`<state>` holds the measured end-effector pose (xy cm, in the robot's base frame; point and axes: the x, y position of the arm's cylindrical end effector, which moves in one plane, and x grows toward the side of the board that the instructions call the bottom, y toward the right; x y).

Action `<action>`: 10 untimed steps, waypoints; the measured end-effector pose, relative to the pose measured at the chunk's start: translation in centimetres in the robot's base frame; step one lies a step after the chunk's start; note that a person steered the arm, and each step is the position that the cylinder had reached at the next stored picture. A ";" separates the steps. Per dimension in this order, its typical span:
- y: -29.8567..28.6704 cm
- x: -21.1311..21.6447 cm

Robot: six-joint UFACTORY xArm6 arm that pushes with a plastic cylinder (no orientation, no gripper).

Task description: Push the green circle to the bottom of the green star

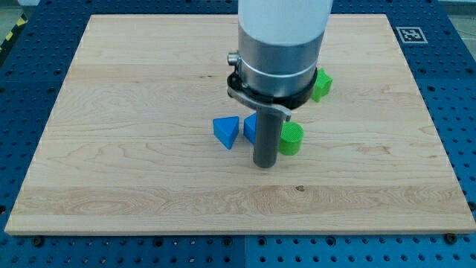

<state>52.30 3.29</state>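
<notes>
The green circle point(291, 138) lies on the wooden board, right of centre. My tip point(264, 165) rests on the board just below and to the left of it, close beside it; contact cannot be told. The green star point(322, 85) shows only partly, above and to the right of the circle, behind the arm's body. The arm hides most of the block cluster to the star's left.
A blue triangular block point(226, 132) lies left of the rod. A blue cube point(249, 126) sits right of it, mostly hidden by the rod. The board's right edge point(428, 112) borders a blue perforated table.
</notes>
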 end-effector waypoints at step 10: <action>9.5 -4.4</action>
<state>47.91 12.82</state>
